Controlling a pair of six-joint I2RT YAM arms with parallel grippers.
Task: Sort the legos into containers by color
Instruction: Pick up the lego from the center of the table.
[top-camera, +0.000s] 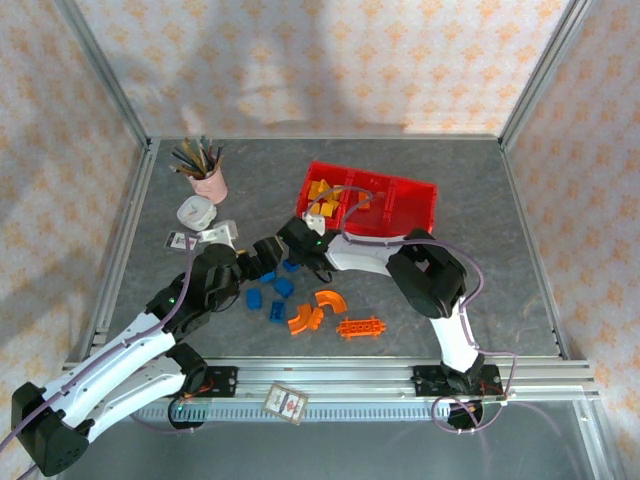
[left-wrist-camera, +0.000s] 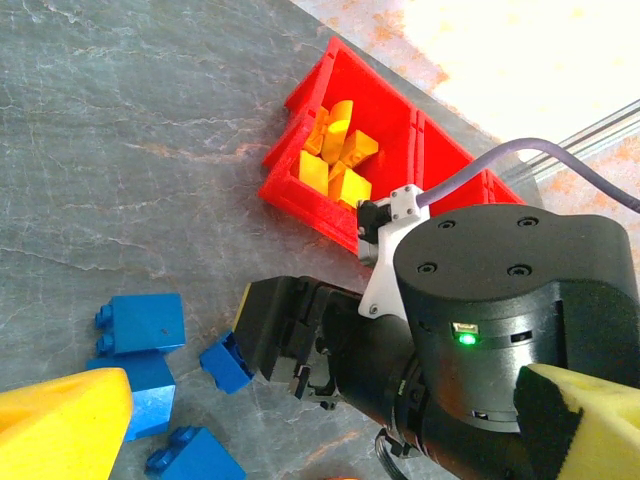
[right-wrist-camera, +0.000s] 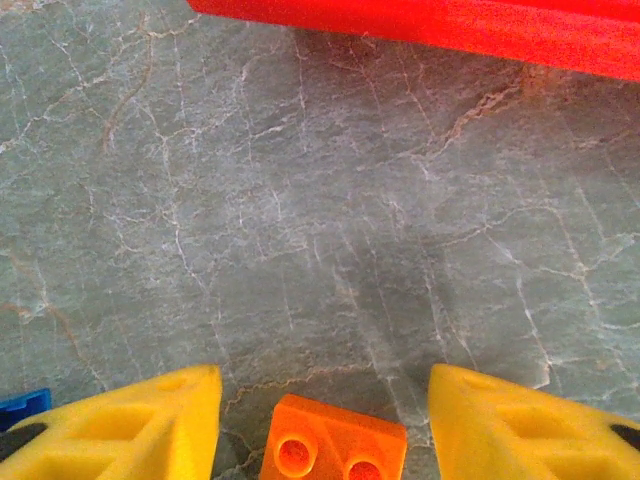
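The red three-compartment tray (top-camera: 415, 205) stands at the back; its left compartment holds several yellow bricks (left-wrist-camera: 335, 155). Blue bricks (top-camera: 272, 296) lie on the table, with orange arches (top-camera: 315, 310) and the long studded orange piece (top-camera: 360, 327) beside them. My right gripper (right-wrist-camera: 325, 385) is open and low over the table, a small orange brick (right-wrist-camera: 335, 440) lying between its yellow fingers without touching them. My left gripper (left-wrist-camera: 325, 400) is open with nothing in it, close to the right arm's wrist, with blue bricks (left-wrist-camera: 140, 325) near its left finger (left-wrist-camera: 60, 420).
A pink cup of pencils (top-camera: 208, 180), a white object (top-camera: 195, 212) and a card (top-camera: 205, 238) sit at the back left. Both arms crowd together near the blue bricks. The tray's red wall (right-wrist-camera: 450, 25) runs just ahead of the right gripper.
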